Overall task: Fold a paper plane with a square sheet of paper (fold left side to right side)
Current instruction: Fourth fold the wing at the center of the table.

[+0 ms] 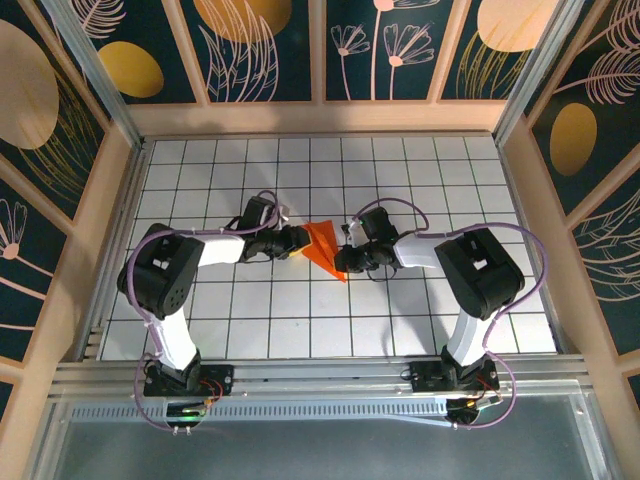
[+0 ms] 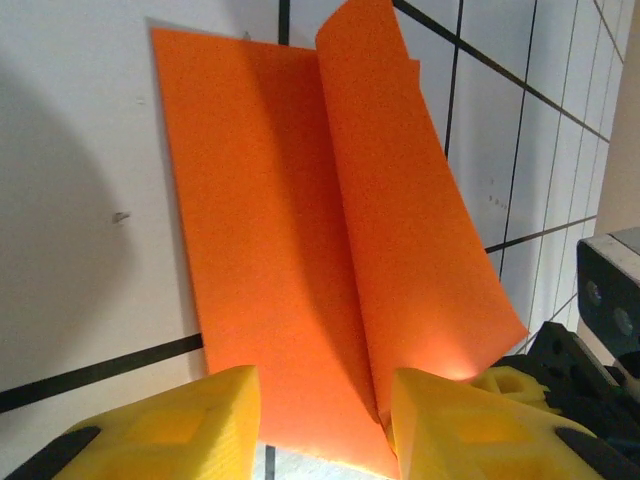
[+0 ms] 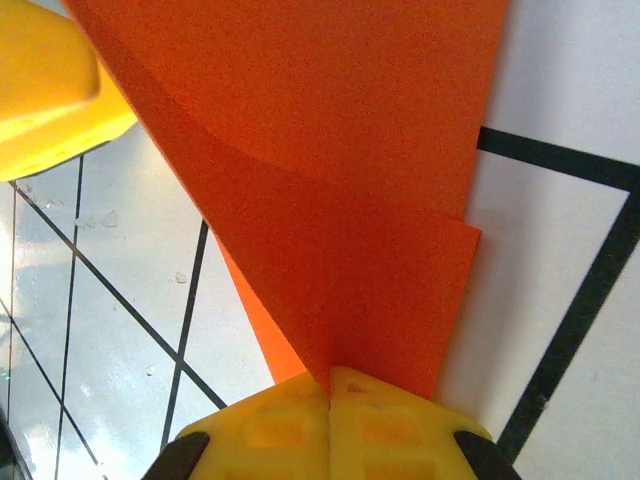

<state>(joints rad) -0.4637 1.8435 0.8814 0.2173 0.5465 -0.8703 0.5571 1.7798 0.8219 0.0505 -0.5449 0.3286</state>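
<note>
Two grippers meet at the folded orange paper (image 1: 322, 243), centre of the white gridded table (image 1: 420, 170). Right gripper (image 3: 330, 395) pinches its edge, fingers pressed together. Left gripper (image 2: 325, 420) is spread, beside a raised flap. Dark floral wall panels (image 1: 270, 45) surround.

We saw the sheet of paper (image 1: 325, 248) as plain bright orange, with no print on it; the table (image 1: 400, 170) was white, ruled into a grid by thin black lines; the left gripper (image 2: 322, 425) and the right gripper (image 3: 330, 425) both had yellow fingers with black behind them; the arms (image 1: 176, 338) were white and black, trailed by purple cables (image 1: 545, 262); the walls (image 1: 270, 40) at left, right and far were dark blue-green, patterned with golden discs and pale pink outlined leaves and flowers, framed in light wood.
</note>
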